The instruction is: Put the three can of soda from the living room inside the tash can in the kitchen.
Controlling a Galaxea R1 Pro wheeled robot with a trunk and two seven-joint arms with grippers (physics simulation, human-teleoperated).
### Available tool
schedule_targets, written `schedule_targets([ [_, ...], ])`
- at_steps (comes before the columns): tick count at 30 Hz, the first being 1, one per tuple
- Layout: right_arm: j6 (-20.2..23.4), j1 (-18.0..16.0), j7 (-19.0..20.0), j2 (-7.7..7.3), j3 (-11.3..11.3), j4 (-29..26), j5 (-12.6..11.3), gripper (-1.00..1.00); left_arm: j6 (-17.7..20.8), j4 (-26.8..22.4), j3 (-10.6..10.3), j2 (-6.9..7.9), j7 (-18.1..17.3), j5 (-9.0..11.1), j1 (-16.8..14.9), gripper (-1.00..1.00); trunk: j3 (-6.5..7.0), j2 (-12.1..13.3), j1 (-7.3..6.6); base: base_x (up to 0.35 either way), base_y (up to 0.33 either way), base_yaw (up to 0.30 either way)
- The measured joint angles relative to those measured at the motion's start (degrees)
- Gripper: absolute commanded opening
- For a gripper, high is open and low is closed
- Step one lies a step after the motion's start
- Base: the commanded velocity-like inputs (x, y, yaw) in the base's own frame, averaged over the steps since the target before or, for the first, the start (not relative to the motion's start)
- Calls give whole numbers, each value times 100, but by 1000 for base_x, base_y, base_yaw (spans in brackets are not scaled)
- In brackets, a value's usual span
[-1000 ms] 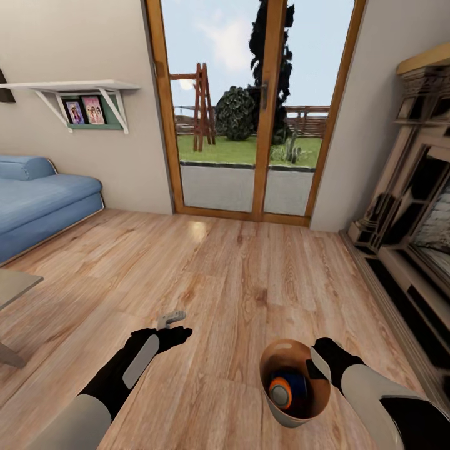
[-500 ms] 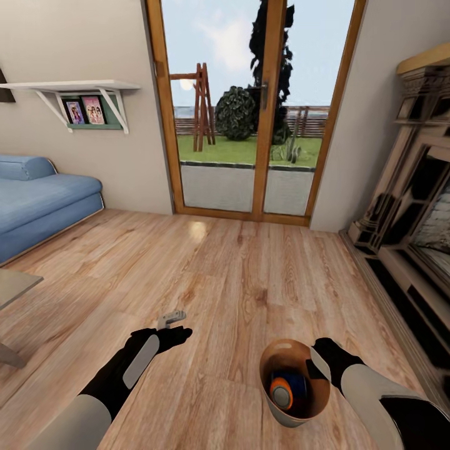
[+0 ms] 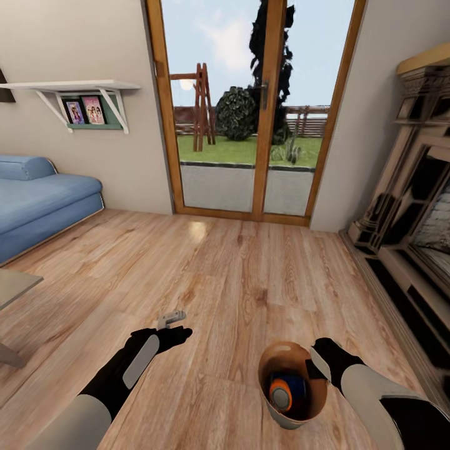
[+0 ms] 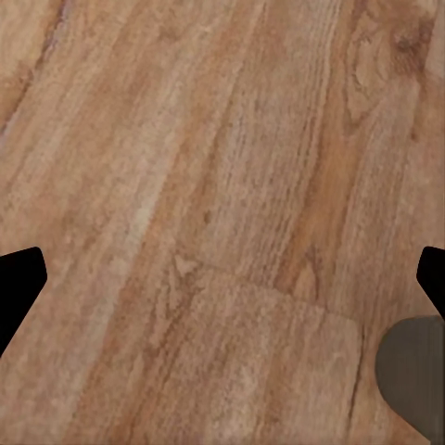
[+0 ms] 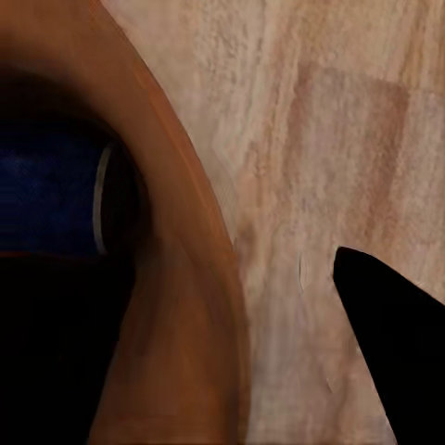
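In the head view my right gripper (image 3: 315, 365) is shut on the right rim of the tash can (image 3: 284, 420), a small grey bucket with a brown inside, held just above the plank floor. Inside it lie a blue can of soda (image 3: 296, 382) and an orange one with a silvery top (image 3: 280, 395); a third can is hidden. The right wrist view shows the bucket's brown wall (image 5: 176, 278) between my fingers and the blue can (image 5: 46, 195) deep inside. My left gripper (image 3: 172, 320) hangs open over bare floor, its fingertips (image 4: 19, 287) spread wide with nothing between them.
This is the living room. A blue sofa (image 3: 37, 200) stands at the left, with a pale table's corner (image 3: 12, 284) below it. Wood-framed glass doors (image 3: 250, 125) lie straight ahead. The fireplace (image 3: 412, 231) runs along the right wall. Open plank floor lies in between.
The bucket in my right gripper has dipped very slightly. The left arm and the camera have not moved.
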Motion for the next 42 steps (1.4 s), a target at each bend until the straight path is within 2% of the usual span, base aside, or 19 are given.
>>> schedule_targets([
  [23, 0, 2, 2, 8, 7, 0, 0, 100, -82, 0, 0, 8, -22, -8, 8, 100, 0, 0, 0, 0, 0, 0],
  [39, 0, 2, 2, 9, 8, 0, 1, 100, -91, 7, 0, 10, -103, -11, 9, 100, 354, 21, -42, 0, 0, 0],
  [42, 0, 2, 2, 9, 8, 0, 1, 100, -91, 8, 0, 10, -101, -12, 9, 100, 408, 140, -107, 0, 0, 0],
])
